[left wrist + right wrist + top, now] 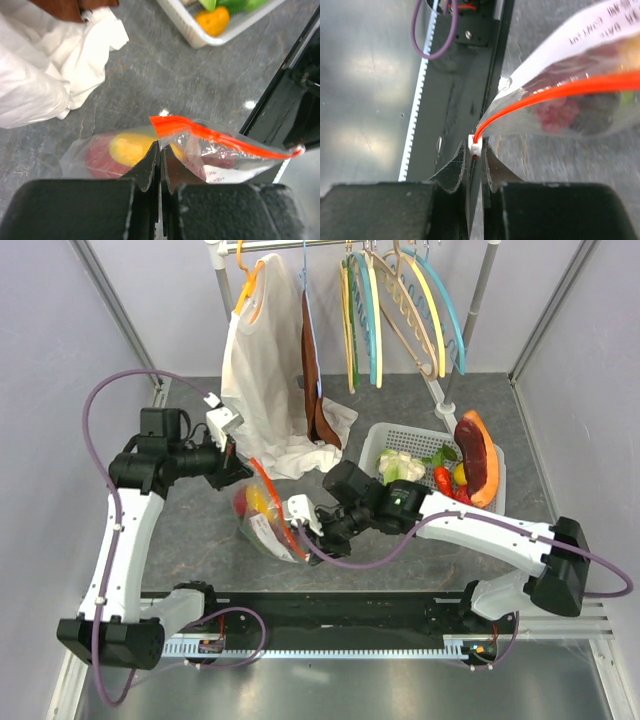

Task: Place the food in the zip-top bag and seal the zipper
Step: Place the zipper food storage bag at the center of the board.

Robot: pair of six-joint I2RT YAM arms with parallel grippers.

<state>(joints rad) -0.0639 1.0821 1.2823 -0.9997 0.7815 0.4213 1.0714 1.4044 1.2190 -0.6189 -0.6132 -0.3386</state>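
The clear zip-top bag (262, 525) lies between the arms, and yellow food (129, 148) and red food (97, 159) show through it. Its orange-red zipper (272, 495) runs along the raised mouth. My left gripper (240, 471) is shut on the bag's far corner, just below the end of the strip (161, 145). In the right wrist view my right gripper (476, 150) is shut on the zipper's small white slider (475, 146) at the near end, with the zipper (560, 90) stretching away up to the right. More food (470, 455) sits in the basket.
A white slotted basket (400, 428) stands at the right behind the right arm. A white garment (262, 370) and a brown cloth (313, 380) hang from the rail down onto the table behind the bag, beside several coloured hangers (400, 310). The black base rail (470, 75) lies under the right gripper.
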